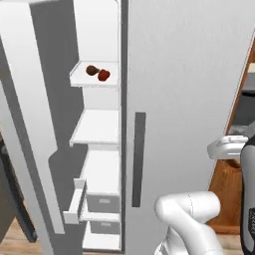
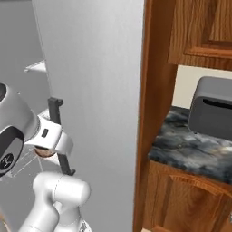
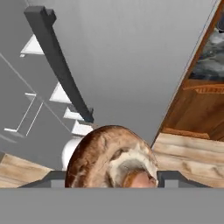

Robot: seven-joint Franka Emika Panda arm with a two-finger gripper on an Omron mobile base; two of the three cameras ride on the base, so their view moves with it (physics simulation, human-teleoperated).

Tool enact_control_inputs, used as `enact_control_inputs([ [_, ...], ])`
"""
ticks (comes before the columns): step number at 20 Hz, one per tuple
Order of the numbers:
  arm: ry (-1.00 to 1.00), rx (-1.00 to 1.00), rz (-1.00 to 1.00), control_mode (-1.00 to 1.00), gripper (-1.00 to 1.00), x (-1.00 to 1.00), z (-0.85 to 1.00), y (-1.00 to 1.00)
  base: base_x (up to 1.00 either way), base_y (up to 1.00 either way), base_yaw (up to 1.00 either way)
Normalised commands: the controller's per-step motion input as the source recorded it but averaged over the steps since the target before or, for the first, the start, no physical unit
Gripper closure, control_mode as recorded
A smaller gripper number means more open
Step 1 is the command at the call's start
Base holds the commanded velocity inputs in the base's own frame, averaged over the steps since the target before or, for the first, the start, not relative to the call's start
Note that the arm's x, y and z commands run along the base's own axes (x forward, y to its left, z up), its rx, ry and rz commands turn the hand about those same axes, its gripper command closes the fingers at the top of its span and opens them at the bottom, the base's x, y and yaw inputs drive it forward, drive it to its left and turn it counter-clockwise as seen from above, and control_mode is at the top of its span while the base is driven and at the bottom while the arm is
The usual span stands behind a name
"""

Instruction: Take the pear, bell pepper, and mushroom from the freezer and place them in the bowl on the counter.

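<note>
Between the fingers (image 3: 111,181), clenched on it cap-outward, sits the mushroom (image 3: 111,157), while the bench (image 2: 190,145) lies off to their right, past the closed fridge door (image 2: 95,90).

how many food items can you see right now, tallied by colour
Brown: 2 (the round brown mushroom clamped in the gripper, and the dark brown rounded item on the freezer's white shelf)
Red: 1 (the small glossy red bell pepper beside that brown item)
Total: 3
</note>
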Motion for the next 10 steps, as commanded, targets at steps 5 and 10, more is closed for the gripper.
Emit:
enact_control_inputs([
  [5, 0.0, 0.0, 0.0, 1.0, 1.0, 0.0, 0.0, 0.0, -0.03, -1.0, -0.25],
  [10, 0.0, 0.0, 0.0, 1.0, 1.0, 0.0, 0.0, 0.0, 0.03, -1.0, -0.17],
])
